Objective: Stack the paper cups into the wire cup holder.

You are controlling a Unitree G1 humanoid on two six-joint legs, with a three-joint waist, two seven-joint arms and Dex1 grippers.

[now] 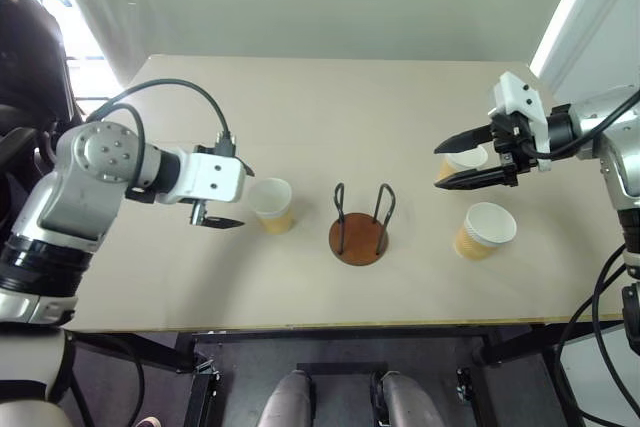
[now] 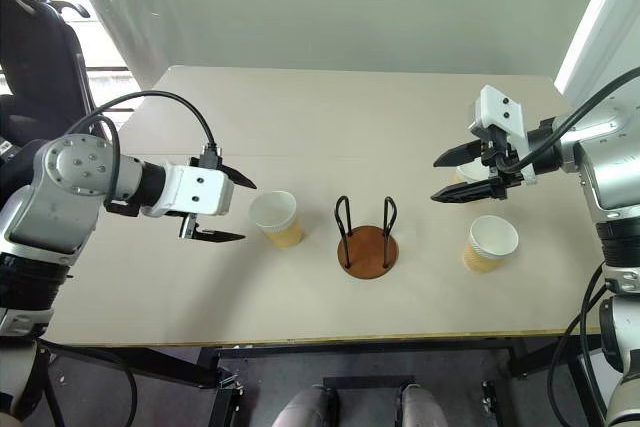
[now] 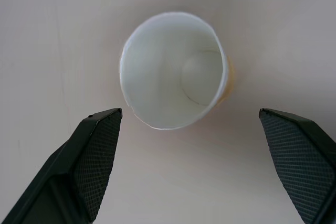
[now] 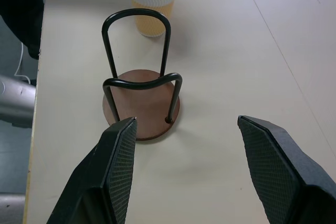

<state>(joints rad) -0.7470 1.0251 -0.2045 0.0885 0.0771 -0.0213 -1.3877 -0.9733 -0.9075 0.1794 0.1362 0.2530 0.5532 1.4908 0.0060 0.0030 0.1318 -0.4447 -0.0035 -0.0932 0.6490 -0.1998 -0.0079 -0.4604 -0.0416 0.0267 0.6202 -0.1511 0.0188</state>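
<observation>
The wire cup holder (image 1: 360,227) stands near the middle of the table, a brown disc with two black wire loops and nothing in it. One paper cup (image 1: 272,205) stands upright to its left, white inside with a tan lower part. My left gripper (image 1: 238,195) is open just left of this cup, which appears ahead of its spread fingers (image 3: 94,156) in the left wrist view. Two more paper cups stand to the right: one (image 1: 484,230) near the front, one (image 1: 465,160) partly hidden behind my right gripper (image 1: 438,167). That gripper is open, empty, raised and points toward the holder (image 4: 142,98).
The beige table (image 1: 300,97) ends in a front edge close below the holder and the cups. A dark chair (image 2: 40,57) stands beyond the table's left end. A pale wall rises behind the far edge.
</observation>
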